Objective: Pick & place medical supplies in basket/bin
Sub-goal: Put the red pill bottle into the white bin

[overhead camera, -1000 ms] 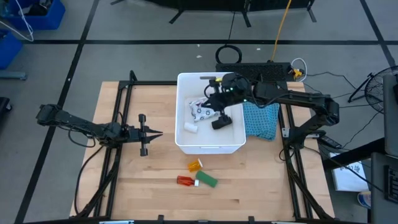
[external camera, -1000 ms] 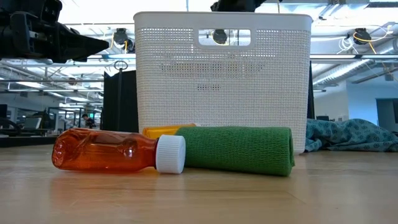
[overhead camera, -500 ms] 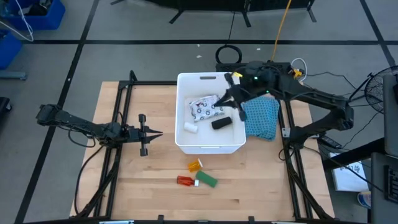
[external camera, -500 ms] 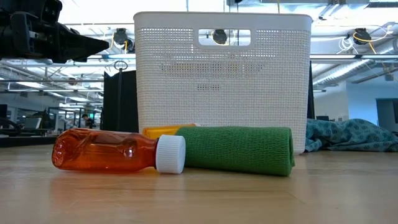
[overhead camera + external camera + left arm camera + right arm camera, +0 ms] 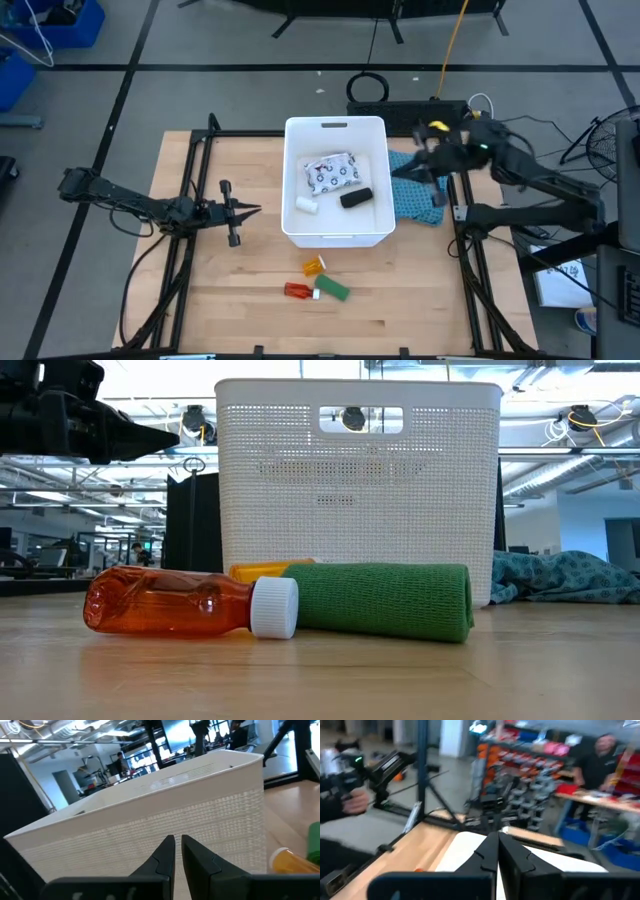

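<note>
Right gripper: it was over the bin half a sec ago, now it's pulled out past the bin's right rim and sits above the cloth. Fingers pressed together, nothing in them.
Left gripper: held above the table left of the bin, same spot as before. Fingers pretty much together with just a thin gap, holding nothing.
Bin: hasn't budged, middle of the table, slot handle on the far rim.
In the bin: printed packet, black oblong just beside it, white roll by the left wall. All lying where they were a moment ago.
Still on the table: orange vial, red tube and green bar, bunched near each other in front of the bin, unmoved.
Low view: tube touches the bar, vial peeking out behind them.
</note>
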### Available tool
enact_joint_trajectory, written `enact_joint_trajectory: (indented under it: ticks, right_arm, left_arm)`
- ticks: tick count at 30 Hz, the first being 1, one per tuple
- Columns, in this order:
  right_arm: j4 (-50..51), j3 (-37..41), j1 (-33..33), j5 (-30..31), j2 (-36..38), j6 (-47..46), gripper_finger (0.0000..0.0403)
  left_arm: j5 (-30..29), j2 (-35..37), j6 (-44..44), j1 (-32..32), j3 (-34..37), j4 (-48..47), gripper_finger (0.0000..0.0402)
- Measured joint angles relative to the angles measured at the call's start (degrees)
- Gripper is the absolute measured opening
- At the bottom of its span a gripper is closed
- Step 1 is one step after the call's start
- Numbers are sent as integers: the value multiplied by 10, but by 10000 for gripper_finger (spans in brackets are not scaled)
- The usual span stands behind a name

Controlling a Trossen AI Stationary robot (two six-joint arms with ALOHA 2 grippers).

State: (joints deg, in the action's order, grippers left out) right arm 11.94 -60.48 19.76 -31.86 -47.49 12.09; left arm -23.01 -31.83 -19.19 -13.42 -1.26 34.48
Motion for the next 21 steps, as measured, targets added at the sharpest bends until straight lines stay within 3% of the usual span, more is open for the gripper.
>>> enact_joint_trajectory:
  ticks: [8, 15, 21]
  right_arm:
    - [-126, 182, 14, 3, 142, -120, 0]
    - [-261, 298, 2, -23, 164, -197, 0]
    - [-401, 375, -56, -28, 167, -255, 0]
  left_arm:
    - [-8, 0, -24, 0, 0, 14, 37]
    - [-43, 0, -31, 0, 0, 62, 37]
    - [-46, 0, -32, 0, 0, 61, 37]
